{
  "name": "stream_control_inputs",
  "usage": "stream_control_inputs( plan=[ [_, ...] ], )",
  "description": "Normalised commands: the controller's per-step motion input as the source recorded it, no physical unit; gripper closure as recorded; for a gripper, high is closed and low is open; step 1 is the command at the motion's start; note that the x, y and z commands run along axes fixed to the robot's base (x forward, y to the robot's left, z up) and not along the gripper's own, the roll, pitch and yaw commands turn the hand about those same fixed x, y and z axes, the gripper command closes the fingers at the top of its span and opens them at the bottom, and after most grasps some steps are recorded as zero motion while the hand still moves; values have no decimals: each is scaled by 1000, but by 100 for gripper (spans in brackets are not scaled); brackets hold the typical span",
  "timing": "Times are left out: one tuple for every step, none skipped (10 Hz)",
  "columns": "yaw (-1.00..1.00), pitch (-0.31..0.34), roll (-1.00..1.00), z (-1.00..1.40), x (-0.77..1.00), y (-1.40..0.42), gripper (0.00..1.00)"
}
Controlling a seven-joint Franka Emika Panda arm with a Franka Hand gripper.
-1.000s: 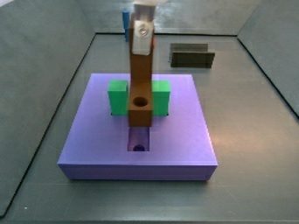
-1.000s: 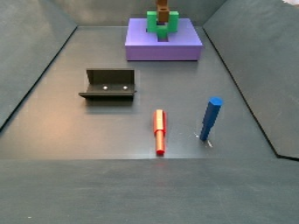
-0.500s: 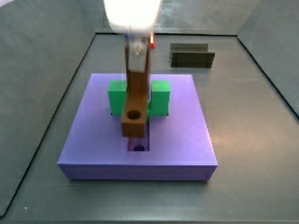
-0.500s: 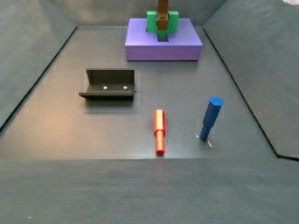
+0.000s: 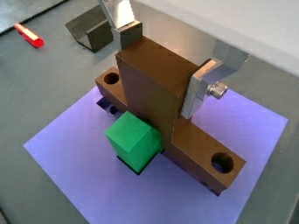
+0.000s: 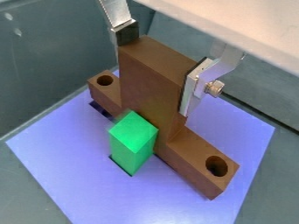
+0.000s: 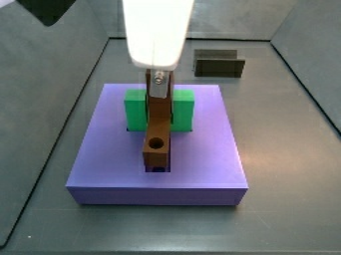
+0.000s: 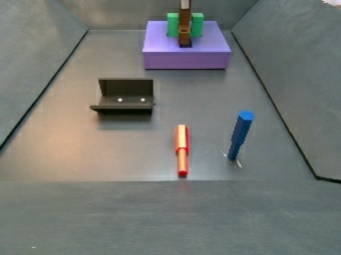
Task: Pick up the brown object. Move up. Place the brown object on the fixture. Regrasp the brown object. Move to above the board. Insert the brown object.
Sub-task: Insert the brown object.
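Note:
The brown object (image 7: 158, 129) is upright over the purple board (image 7: 206, 159), its lower end just above the central slot, between the green block's uprights. My gripper (image 7: 158, 82) is directly above the board, shut on the top of the piece's bar. In both wrist views the silver fingers (image 5: 212, 77) (image 6: 202, 80) flank the bar (image 5: 152, 92) (image 6: 152, 87), and the crosspiece with its round holes is just above the board beside the green block (image 5: 135, 140). The fixture (image 7: 218, 65) (image 8: 124, 97) is empty.
A red rod (image 8: 181, 149) and an upright blue piece (image 8: 240, 134) sit on the grey floor well away from the board (image 8: 186, 52). Sloped grey walls ring the floor. The fixture (image 5: 89, 26) and red rod (image 5: 28, 35) show beyond the board in a wrist view.
My gripper has come straight down with the brown object. The piece's lower end has come down close above the slot.

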Motion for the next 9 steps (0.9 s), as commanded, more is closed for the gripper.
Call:
stream_control_inputs(
  plan=[
    [-11,0,336,-606,0,0,100],
    [0,0,284,-509,14,-20,100],
    [0,0,120,-363,66,-137,100],
    [0,0,89,-437,0,-94,100],
    [23,0,0,-326,54,-149,100],
    [94,0,0,-326,171,-186,100],
    [0,0,90,-720,203,0,100],
    [0,14,120,-683,200,163,100],
    [14,0,117,-586,120,169,100]
  ],
)
